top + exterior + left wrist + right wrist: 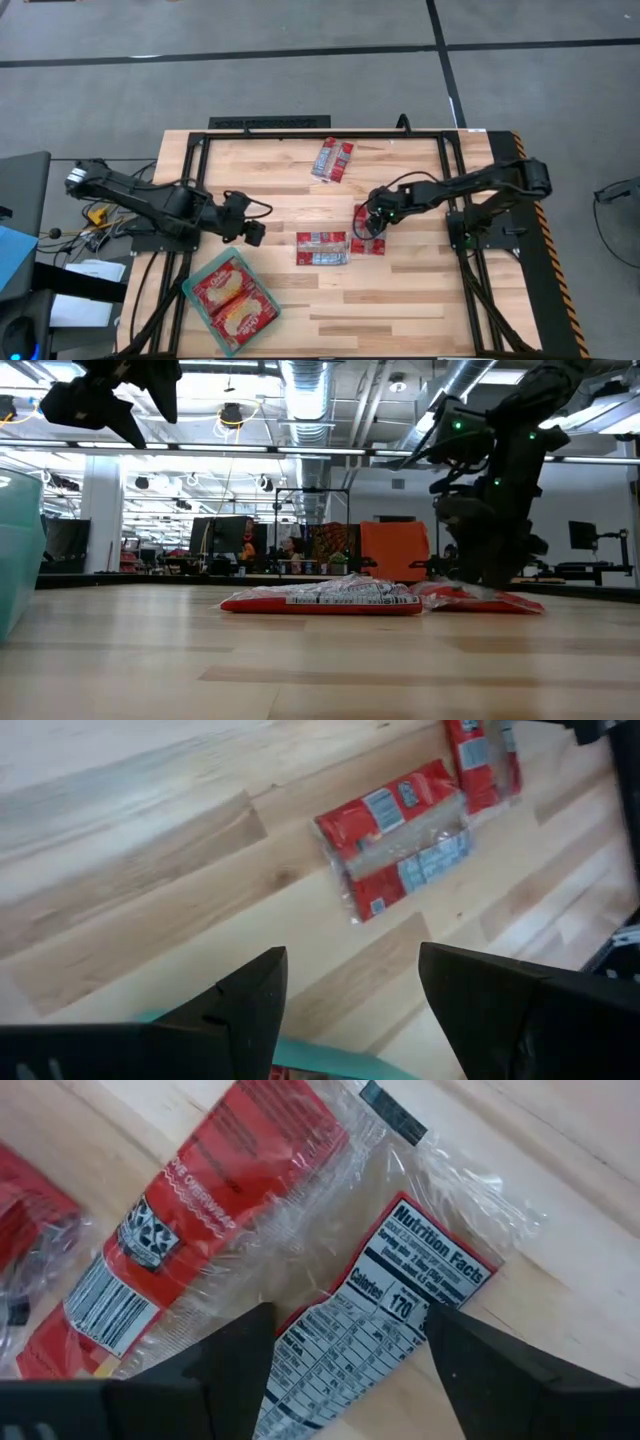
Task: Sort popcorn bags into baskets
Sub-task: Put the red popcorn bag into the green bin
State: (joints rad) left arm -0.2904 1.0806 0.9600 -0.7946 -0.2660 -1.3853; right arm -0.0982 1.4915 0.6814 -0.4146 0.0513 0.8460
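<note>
The right hand (374, 226) hangs low over a popcorn bag (368, 230) mid-surface, fingers spread, apparently to straddle and pinch it. The left hand (247, 232), open and empty, waits beside the teal basket (196, 300), which already holds two bags. The pale wooden surface (400, 290) fronts a busy workshop.

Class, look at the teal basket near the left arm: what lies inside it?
Inside the teal basket lie two squarish popcorn bags, red with cream centres, side by side. They cover nearly all of its floor, so anything underneath them cannot be seen.
</note>
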